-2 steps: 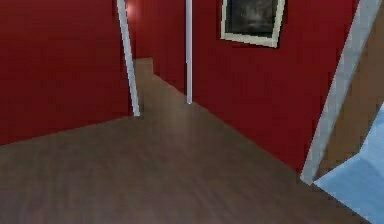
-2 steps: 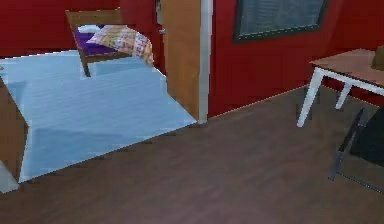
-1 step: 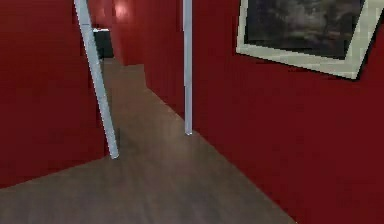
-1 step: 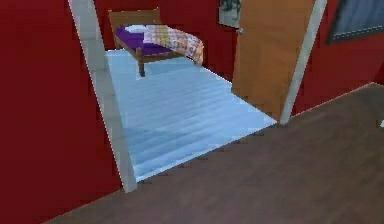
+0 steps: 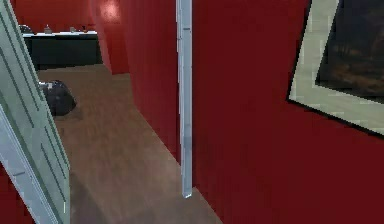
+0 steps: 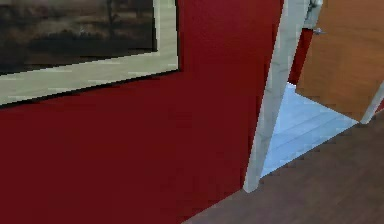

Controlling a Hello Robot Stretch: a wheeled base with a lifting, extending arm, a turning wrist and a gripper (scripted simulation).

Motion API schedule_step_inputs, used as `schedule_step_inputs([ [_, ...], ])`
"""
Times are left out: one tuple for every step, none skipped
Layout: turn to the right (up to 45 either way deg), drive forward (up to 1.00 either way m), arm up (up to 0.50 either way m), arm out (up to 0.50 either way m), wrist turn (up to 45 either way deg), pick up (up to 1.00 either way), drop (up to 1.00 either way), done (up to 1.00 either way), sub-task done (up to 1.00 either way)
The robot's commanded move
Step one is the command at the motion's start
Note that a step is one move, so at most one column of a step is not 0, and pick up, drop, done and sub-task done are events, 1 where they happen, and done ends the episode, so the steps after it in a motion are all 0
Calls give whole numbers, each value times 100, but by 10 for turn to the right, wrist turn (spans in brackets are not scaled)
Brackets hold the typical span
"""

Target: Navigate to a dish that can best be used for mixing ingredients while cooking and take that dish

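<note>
**Red hallway, no mixing dish to be seen yet**

In the forward view a red wall [image 5: 250, 150] stands close. On it hangs a picture [image 5: 345, 60] in a pale frame. A white door post [image 5: 185, 100] stands in the middle. Left of it a brown wood floor [image 5: 110, 140] runs on to a dark cabinet [image 5: 60, 50] far off. A dark lump [image 5: 58, 97] lies on the floor near a pale door [image 5: 30, 150] at the left edge.

In the arm side view there is a painting [image 6: 80, 45] on the red wall, a white door frame [image 6: 270, 100], an orange door [image 6: 345, 50] and a light blue floor [image 6: 300, 120] past it.

I cannot tell where the mixing dish is. I cannot tell the state of the claw.
</note>
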Motion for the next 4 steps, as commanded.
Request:
schedule_step_inputs([
  [-30, 0, 0, 0, 0, 0, 0, 0, 0],
  [0, 85, 0, 0, 0, 0, 0, 0, 0],
  [-300, 0, 0, 0, 0, 0, 0, 0, 0],
  [0, 100, 0, 0, 0, 0, 0, 0, 0],
])
